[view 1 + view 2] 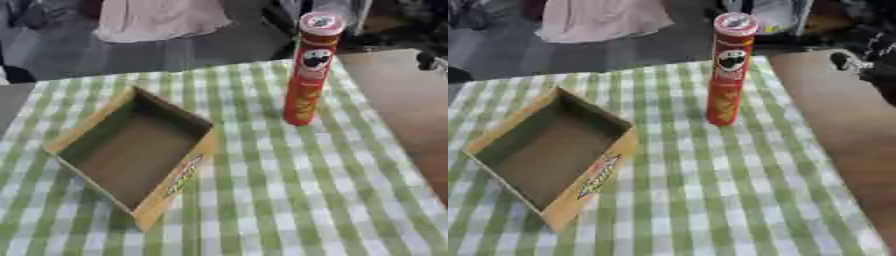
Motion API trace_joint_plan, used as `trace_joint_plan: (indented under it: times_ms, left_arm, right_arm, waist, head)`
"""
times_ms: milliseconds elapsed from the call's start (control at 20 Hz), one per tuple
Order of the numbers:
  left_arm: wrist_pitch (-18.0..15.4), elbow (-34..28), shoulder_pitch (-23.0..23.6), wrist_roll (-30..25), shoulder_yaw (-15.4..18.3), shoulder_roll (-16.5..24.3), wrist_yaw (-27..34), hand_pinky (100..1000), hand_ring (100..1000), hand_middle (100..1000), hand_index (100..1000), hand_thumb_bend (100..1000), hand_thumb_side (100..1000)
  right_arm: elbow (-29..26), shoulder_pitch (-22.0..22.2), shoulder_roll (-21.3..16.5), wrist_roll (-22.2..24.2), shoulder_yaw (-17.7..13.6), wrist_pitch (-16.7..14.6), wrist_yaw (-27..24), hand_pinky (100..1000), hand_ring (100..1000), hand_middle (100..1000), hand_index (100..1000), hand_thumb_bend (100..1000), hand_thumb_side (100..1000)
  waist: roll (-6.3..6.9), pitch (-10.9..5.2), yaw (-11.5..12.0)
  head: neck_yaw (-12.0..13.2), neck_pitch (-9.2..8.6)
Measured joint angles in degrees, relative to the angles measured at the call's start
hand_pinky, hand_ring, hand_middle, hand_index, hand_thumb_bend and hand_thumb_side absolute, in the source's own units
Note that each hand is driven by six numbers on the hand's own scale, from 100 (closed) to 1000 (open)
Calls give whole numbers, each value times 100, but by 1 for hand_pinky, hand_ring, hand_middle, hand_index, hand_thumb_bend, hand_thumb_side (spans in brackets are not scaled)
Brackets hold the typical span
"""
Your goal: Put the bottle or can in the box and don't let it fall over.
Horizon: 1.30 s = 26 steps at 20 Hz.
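Box [131, 150] empty; red can [309, 70] upright beside it, apart; right hand partly seen.

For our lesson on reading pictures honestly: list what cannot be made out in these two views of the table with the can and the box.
- Robot's hands: only part of the right one shows, so their state is unknown.
- Can: the print is blurred in both views; only a face-like logo shows.
- Box: the lettering on its front wall is too blurred to read.
- Right hand at the right edge: cut off and blurred, details unclear.

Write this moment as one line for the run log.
can: upright on cloth, right of box | box: empty, open | hands: right partly visible | step: can not yet grasped
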Motion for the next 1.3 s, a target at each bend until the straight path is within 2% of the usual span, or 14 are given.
trace_joint_plan:
  times_ms: [750, 950, 1300]
  left_arm:
    - [-19, 1, -1, -21, 27, 0, 18, 1000, 671, 854, 785, 106, 685]
    - [-18, 2, -1, -22, 27, -23, 20, 1000, 671, 854, 784, 105, 684]
    - [-18, 15, -2, -24, 28, -43, 23, 1000, 670, 854, 784, 105, 685]
  right_arm:
    - [4, -5, 1, 123, 2, 10, 36, 734, 1000, 1000, 966, 476, 100]
    - [4, -24, 8, 245, 2, -19, 35, 758, 1000, 1000, 999, 483, 100]
    - [13, -48, 46, 490, 2, -116, 30, 764, 1000, 1000, 1000, 486, 100]
  waist:
    - [1, -1, -4]
    - [1, -1, -4]
    - [2, -1, -4]
  head:
    - [-8, 36]
    - [-8, 38]
    - [-12, 39]
